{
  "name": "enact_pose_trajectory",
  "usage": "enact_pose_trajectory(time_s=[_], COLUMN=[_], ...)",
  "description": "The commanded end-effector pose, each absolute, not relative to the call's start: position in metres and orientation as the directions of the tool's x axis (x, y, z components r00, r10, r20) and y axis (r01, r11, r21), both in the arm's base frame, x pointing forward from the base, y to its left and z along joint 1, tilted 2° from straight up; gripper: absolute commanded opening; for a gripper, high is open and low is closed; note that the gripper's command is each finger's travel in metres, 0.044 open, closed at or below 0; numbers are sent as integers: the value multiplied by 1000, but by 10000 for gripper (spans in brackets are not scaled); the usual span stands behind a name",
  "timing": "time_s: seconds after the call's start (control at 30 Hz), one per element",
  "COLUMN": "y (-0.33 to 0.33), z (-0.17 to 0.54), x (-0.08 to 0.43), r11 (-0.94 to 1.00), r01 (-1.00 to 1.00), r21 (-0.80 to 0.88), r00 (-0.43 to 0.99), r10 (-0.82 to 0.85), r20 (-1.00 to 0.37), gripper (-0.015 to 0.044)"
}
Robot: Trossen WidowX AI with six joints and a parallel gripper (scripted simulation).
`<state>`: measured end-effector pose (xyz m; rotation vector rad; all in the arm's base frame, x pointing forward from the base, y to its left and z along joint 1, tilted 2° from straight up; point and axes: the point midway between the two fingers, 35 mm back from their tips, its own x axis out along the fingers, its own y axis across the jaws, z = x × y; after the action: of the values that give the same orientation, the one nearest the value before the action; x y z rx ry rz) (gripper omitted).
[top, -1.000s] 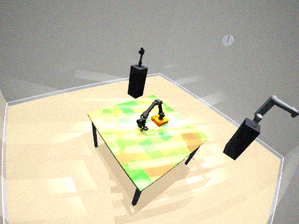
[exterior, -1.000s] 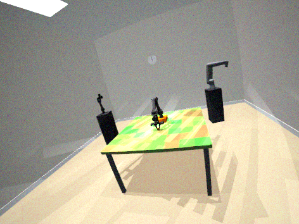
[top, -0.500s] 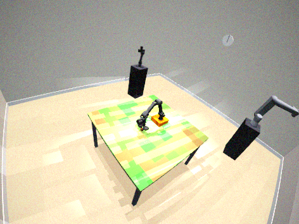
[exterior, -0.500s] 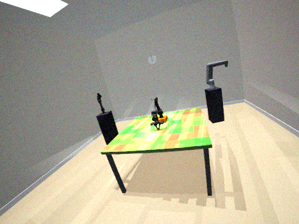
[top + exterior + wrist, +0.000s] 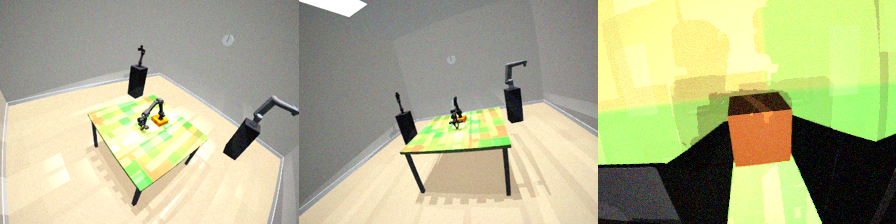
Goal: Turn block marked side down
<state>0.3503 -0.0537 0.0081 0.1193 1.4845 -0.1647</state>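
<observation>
Block (image 5: 142, 128) (image 5: 457, 128) (image 5: 760, 139): two faces seen by us in the wrist view, the rest turned away; underside hidden, so contact with the table (image 5: 177, 155) (image 5: 486, 139) (image 5: 798, 50) is not ours to tell. Top and exterior views: block too small for us to read any face. Dark face, wrist view: a faint diagonal streak, too blurred for us to call a mark. Gripper (image 5: 143, 126) (image 5: 457, 125) (image 5: 758, 125): fingers cut off by our wrist picture's lower edge; too small elsewhere for us to separate fingertips.
</observation>
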Motion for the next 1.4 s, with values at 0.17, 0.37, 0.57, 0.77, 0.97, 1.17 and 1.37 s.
enact_pose_trajectory(time_s=[0.17, 0.37, 0.57, 0.77, 0.97, 1.17, 1.37], y=[-54, -54, -53, -53, -53, -54, -55], z=[6, 4, 4, 6, 6, -5, -17], x=[351, 351, 348, 345, 344, 350, 355], r11=[983, 983, 983, 983, 983, 983, 983], r01=[182, 182, 183, 183, 184, 183, 182], r21=[-23, -23, -23, -23, -22, -22, -22], r00=[225, 314, 400, 481, 489, 542, 610], r10=[-64, -80, -96, -110, -111, -120, -131], r20=[-972, -946, -911, -870, -865, -832, -782], gripper=[0, 0, 0, 0, 0, 0, 0])
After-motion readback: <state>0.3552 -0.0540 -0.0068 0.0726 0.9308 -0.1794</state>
